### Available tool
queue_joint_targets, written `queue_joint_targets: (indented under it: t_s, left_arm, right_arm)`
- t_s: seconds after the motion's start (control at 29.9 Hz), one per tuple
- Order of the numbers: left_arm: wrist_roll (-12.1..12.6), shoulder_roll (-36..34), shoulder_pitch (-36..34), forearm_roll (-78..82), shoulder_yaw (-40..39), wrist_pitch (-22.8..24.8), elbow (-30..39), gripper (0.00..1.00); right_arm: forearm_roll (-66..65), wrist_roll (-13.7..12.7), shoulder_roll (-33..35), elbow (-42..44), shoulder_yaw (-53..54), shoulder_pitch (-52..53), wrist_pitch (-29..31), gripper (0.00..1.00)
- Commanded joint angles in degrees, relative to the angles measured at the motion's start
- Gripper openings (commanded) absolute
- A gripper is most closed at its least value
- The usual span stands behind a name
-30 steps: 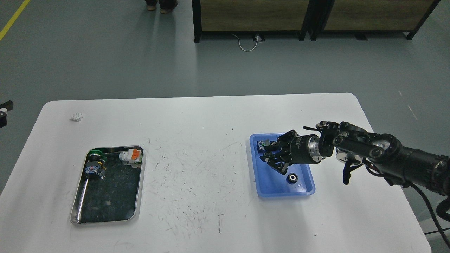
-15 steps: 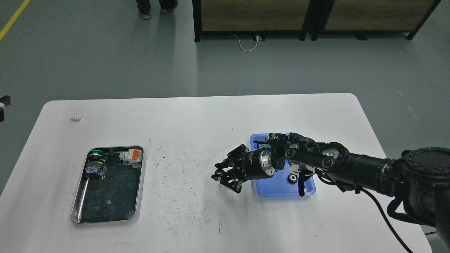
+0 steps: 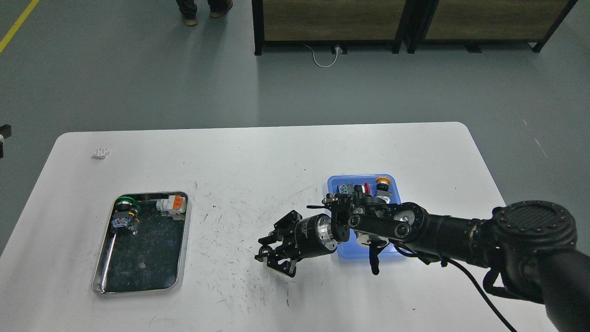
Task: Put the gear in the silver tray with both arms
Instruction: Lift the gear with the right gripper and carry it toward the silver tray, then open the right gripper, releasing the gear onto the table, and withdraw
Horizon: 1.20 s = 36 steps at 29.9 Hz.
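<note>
The silver tray (image 3: 138, 289) lies at the table's left front and holds several small parts at its far end. My right arm reaches in from the right over the blue tray (image 3: 331, 184). Its gripper (image 3: 273, 252) hangs low over the bare table centre, between the two trays. The fingers look spread with something small and dark at the tips, but I cannot tell whether that is a gear. No loose gear shows; the arm covers the blue tray's front half. Only a dark sliver (image 3: 3, 131) shows at the left edge.
The silver tray holds a green-and-black part (image 3: 123, 202), a blue-and-black part (image 3: 122, 223) and a white-and-orange part (image 3: 173, 204). The blue tray's far end holds a yellow-topped button (image 3: 381, 182) and other small parts. A small white piece (image 3: 100, 152) lies far left.
My right gripper has left the blue tray and moved left and toward the table's front, over the table centre. The black gear seen in the blue tray is now covered by the arm.
</note>
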<state>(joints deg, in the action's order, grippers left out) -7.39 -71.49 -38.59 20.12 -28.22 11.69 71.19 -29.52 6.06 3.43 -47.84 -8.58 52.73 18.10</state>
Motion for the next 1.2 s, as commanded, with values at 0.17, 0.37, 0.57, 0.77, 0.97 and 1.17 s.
queue_joint_targets:
  t_s: [0.17,0.37,0.57,0.77,0.97,1.17]
  left_arm:
    - [-0.26,-0.67,0.01,0.00,0.01,0.18,0.00,0.98]
    - [-0.26,-1.02,0.01,0.00,0.01,0.26,0.00,0.99]
    - [-0.26,-0.85,-0.08,0.00,-3.32,0.09,0.00,0.98]
    - [-0.61,1.52,-1.75,-0.26,-9.48,0.26,-0.62,0.99]
    - [-5.70,5.91,-1.93,-0.26,-10.19,0.35,-0.09,0.99]
    - [-6.06,10.22,-2.02,1.23,-8.70,0.61,1.66,0.98]
  right_arm:
    - [-0.10,2.90,-2.02,2.32,0.66,-0.08,-0.08,0.64]
    - [-0.10,3.61,-2.29,3.98,1.98,-0.26,-0.43,0.73]
    - [-0.10,3.17,2.27,5.13,4.88,0.70,-0.78,0.77]
    - [0.16,2.99,10.35,5.57,10.33,2.20,-1.05,0.79]
    - [1.21,3.17,20.11,5.48,17.88,5.27,-1.05,0.80]
    - [3.24,3.08,27.85,5.48,25.35,6.24,-1.57,0.80]
